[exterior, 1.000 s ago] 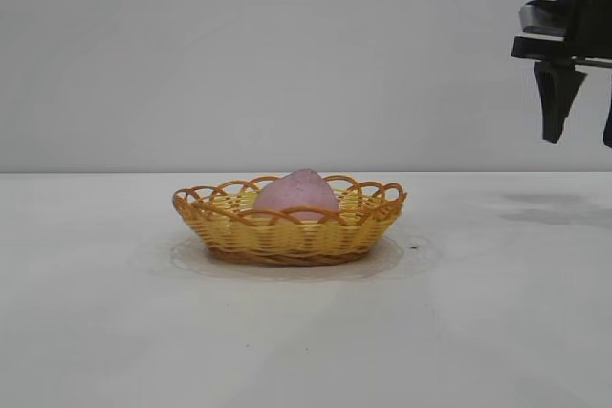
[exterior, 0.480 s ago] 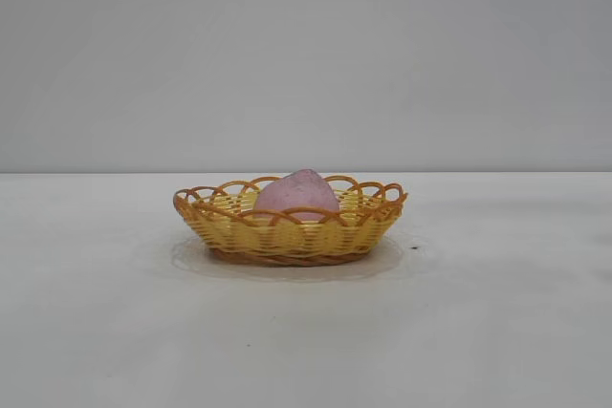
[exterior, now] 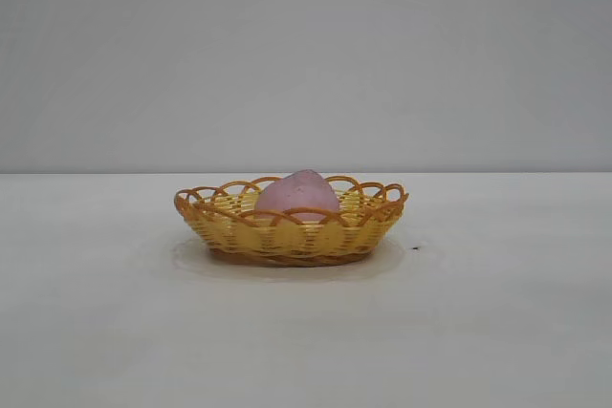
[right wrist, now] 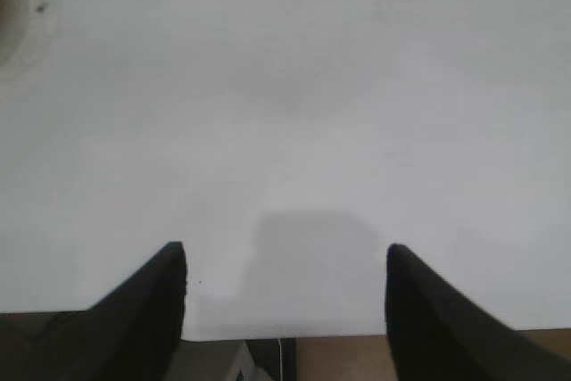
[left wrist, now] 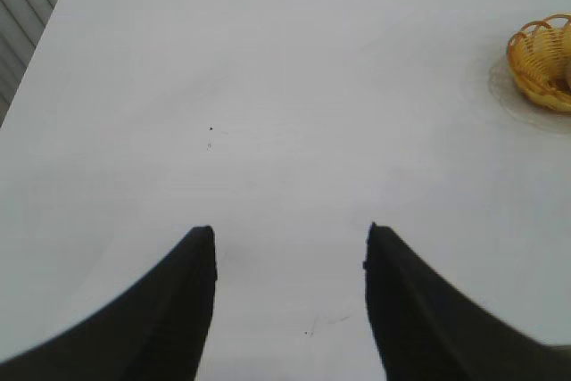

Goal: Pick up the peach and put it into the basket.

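One peach [exterior: 297,192] in basket [exterior: 290,232], exterior view; wrist views, pincers spread.

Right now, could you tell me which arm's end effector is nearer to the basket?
Left, probably. The left end effector hangs open over bare table, with the basket visible at its view's edge. The right end effector, also open, sits at the table edge, just the basket's edge in its view.

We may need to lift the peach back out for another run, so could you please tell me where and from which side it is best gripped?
Grip the peach across its rounded upper half, coming straight down from above. It sits in the basket, whose looped rim screens its lower part, so a side approach looks blocked; only the domed top stands clear above the rim. This is a judgement, as its underside is hidden.
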Controlling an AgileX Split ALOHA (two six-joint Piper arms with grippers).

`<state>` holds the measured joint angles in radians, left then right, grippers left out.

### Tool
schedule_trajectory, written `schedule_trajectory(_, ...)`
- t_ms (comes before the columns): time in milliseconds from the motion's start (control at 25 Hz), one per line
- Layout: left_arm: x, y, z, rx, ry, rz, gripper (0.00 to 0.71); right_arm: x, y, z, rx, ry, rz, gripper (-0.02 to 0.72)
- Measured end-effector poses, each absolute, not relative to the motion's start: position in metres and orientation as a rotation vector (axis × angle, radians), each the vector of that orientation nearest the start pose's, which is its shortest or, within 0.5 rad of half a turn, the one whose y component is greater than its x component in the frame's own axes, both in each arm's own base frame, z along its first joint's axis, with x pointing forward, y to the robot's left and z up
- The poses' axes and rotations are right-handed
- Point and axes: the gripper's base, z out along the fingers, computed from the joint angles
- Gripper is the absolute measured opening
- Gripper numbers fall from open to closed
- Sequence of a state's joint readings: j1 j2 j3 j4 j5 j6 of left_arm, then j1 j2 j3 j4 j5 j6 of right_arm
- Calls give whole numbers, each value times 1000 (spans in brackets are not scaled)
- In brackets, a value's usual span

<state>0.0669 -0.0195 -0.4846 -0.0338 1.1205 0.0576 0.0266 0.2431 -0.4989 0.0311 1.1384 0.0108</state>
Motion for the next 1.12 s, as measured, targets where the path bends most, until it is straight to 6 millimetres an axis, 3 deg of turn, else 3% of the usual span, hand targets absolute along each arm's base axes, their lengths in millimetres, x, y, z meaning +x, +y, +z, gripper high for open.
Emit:
schedule_trajectory(520,-8,-3,268,-7,2100,34,384,-9,2,269,-20,2118,60,456)
schedule_trajectory(1120,-8,-3,268,-7,2100,34,384,-10,2,268,-20,2114,60,456)
